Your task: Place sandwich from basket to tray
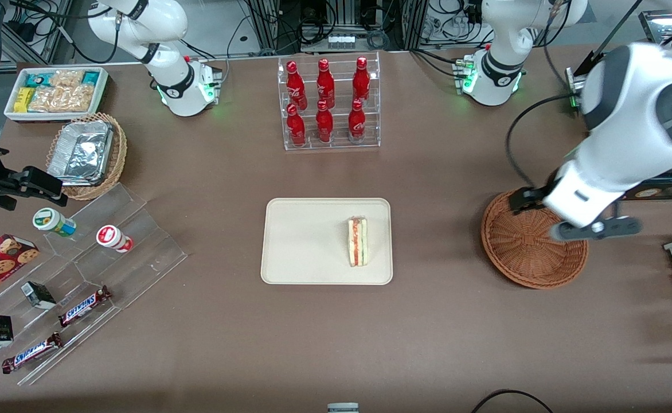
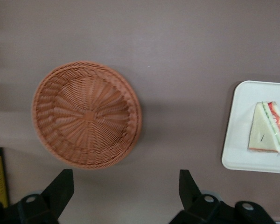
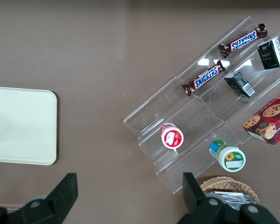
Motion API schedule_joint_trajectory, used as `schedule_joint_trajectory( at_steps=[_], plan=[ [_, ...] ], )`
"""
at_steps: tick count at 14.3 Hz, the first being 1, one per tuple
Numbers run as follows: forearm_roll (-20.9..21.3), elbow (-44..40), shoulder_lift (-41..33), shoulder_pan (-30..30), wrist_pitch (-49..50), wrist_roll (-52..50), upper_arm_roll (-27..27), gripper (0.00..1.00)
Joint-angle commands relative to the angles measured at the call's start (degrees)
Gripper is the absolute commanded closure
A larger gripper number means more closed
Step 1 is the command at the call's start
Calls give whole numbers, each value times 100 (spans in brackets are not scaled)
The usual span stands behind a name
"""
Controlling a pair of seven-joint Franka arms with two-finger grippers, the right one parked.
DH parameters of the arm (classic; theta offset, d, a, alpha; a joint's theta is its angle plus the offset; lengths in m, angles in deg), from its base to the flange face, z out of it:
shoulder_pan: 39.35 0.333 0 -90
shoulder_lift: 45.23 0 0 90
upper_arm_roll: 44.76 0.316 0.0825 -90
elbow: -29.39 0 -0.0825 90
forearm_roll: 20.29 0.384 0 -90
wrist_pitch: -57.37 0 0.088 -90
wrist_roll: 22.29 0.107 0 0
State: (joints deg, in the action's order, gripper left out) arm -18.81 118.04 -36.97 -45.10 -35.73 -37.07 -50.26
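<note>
Front view: sandwich [image 1: 358,241] lies on tray [image 1: 290,241] mid-frame; gripper [image 1: 565,213] hangs over basket [image 1: 528,252] at right, jaws spread, holding nothing.

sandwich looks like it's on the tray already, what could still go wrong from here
Little, but two things are worth watching. The sandwich lies on the tray toward the edge nearest the basket, not at its centre, so a bump to the tray might slide it off. The gripper hangs above the empty basket with its jaws apart; a low move away could clip the basket's raised rim and drag it across the table.
</note>
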Motion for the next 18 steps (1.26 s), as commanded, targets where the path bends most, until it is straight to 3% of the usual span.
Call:
schedule_joint_trajectory(
  at_steps=[1,5,18],
  plan=[
    [45,319,-675,101,309,124,82,0],
    [37,310,-1211,92,670,897,434,0],
    [10,785,-1546,48,653,898,488,0]
  ],
)
